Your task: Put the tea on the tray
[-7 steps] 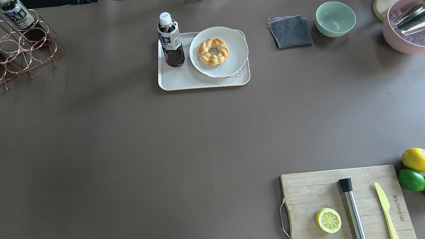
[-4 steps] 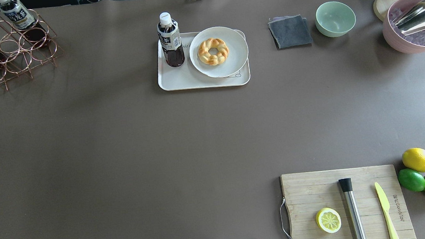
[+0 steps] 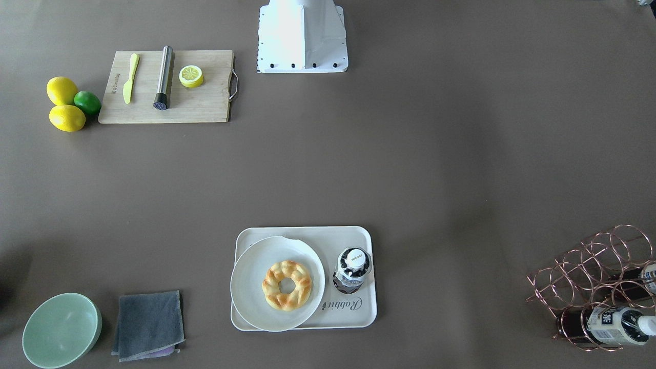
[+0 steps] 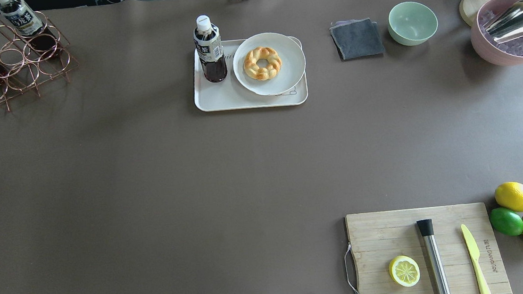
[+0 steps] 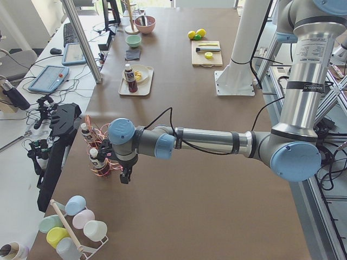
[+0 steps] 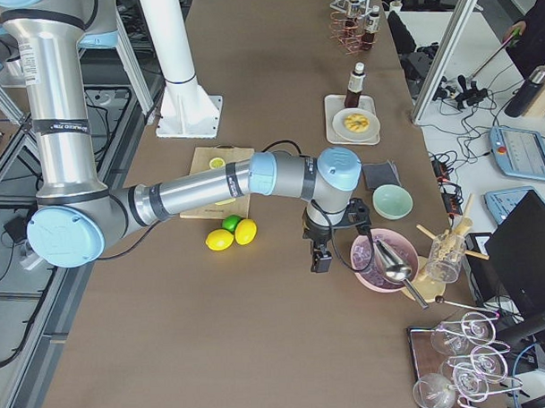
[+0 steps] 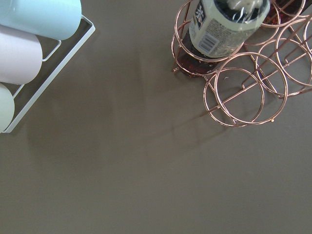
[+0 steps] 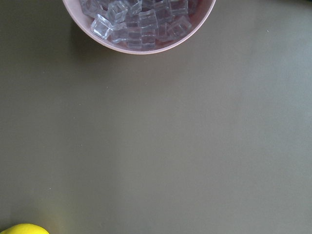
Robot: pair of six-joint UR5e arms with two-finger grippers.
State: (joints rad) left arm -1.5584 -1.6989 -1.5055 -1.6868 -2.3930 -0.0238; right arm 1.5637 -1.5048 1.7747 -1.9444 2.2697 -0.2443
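Note:
The tea (image 4: 209,47), a small bottle of dark liquid with a white cap, stands upright on the left part of the cream tray (image 4: 220,104). It also shows in the front-facing view (image 3: 352,269), standing on the tray (image 3: 307,234) above the "Rabbit" lettering. No gripper touches it. My left gripper (image 5: 126,176) hangs beside the copper rack (image 4: 8,65), far from the tray. My right gripper (image 6: 321,256) hangs beside the pink ice bowl (image 6: 382,258). Both show only in the side views, so I cannot tell whether they are open or shut.
A round plate (image 4: 291,49) with a donut (image 4: 262,63) fills the tray's right part. Two identical bottles (image 4: 18,16) lie in the rack. A grey cloth (image 4: 357,39), green bowl (image 4: 412,22), cutting board (image 4: 378,236) and lemons (image 4: 515,196) lie to the right.

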